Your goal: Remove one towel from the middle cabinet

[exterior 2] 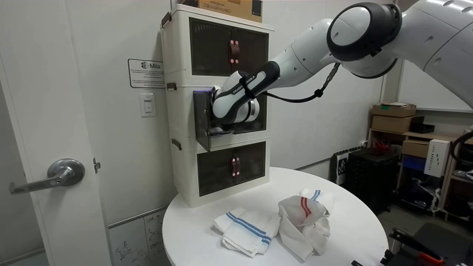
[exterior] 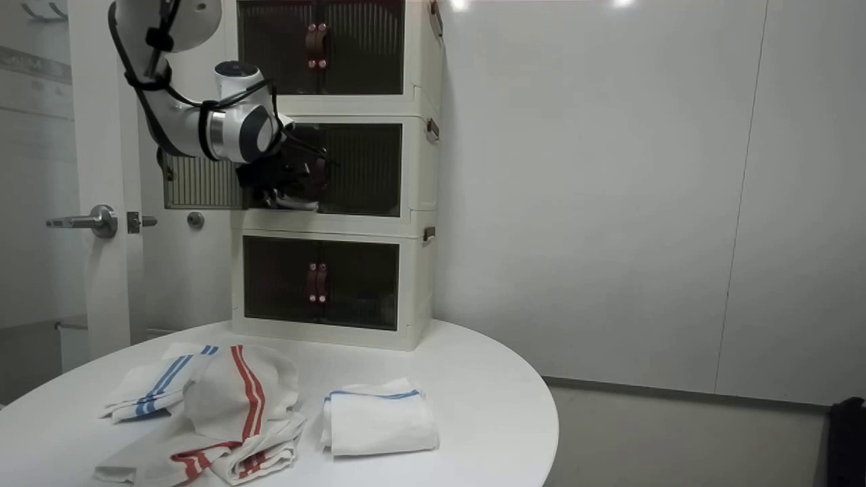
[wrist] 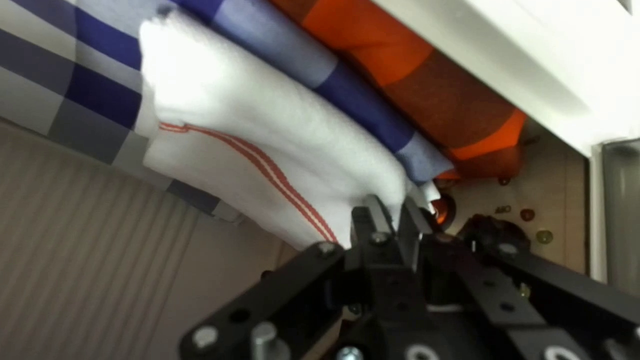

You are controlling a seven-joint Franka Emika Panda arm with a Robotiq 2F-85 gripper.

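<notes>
Middle cabinet (exterior: 419, 172): cream, plastic-looking box in a stack of three. Smoky ribbed door (exterior 2: 202, 120) swung out; its dark twin door (exterior: 369, 169) closed. Access stage done, by the look of it.

My black two-finger gripper (wrist: 391, 207) reaches into the opening, pinched nearly together on an edge of a white cloth towel with paired red stripes (wrist: 280, 135). I judge the grasp made, though the bite looks small.

Towel's place: in the cabinet, resting against a blue-and-white checked cloth (wrist: 100, 85); an orange-and-brown checked cloth (wrist: 420, 95) lies just beyond. Most of the towel overlaps the blue check, so I put the task near halfway, with extraction barely begun, if at all. In both exterior views my white-and-black arm (exterior 2: 255, 83) masks much of the opening; any overhang at the sill, I cannot tell.

Left to do: draw the towel clear of the door without dragging the checked cloths along, then presumably set it on the round white table (exterior: 487, 392), beside the folded white towel with a blue band (exterior: 382, 423) and the heaped white towel with red stripes (exterior: 230, 399).
</notes>
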